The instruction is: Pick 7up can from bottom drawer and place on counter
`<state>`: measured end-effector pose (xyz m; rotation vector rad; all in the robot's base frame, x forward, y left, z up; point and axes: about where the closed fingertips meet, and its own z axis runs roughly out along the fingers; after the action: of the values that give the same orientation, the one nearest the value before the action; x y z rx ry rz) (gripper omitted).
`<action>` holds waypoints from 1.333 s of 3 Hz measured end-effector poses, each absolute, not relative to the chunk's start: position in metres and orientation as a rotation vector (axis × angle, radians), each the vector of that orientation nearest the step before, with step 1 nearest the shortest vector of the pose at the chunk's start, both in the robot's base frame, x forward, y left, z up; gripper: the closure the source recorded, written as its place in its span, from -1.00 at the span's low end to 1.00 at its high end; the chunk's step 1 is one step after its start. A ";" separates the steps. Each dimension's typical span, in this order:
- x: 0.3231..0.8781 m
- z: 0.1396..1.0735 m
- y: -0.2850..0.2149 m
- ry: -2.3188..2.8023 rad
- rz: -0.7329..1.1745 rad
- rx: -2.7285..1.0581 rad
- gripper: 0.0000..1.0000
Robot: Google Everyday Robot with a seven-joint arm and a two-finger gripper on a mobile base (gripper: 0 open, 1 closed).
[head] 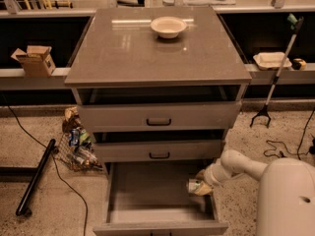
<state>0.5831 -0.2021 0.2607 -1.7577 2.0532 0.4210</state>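
The bottom drawer [147,191] is pulled open below the two closed drawer fronts, its gray floor showing. The 7up can [195,186] lies at the drawer's right side, pale with green markings, held sideways. My gripper [202,185] reaches in from the right on its white arm and is shut on the can, just above the drawer floor by the right wall. The counter [147,53] is the glossy gray-brown slab on top of the cabinet.
A cream bowl [168,26] stands at the back of the counter. A cardboard box [33,60] sits on the left ledge, a tray [271,60] on the right ledge. A litter bag [76,144] and black pole [35,176] lie on the floor at left, a grabber tool [275,77] at right.
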 end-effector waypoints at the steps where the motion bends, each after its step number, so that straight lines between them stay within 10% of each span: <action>1: 0.566 0.323 -0.208 2.045 0.368 -1.800 1.00; 4: 0.538 0.452 -0.211 1.983 0.274 -1.894 1.00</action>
<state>0.5382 -0.2108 0.4524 -1.8943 1.9835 0.2745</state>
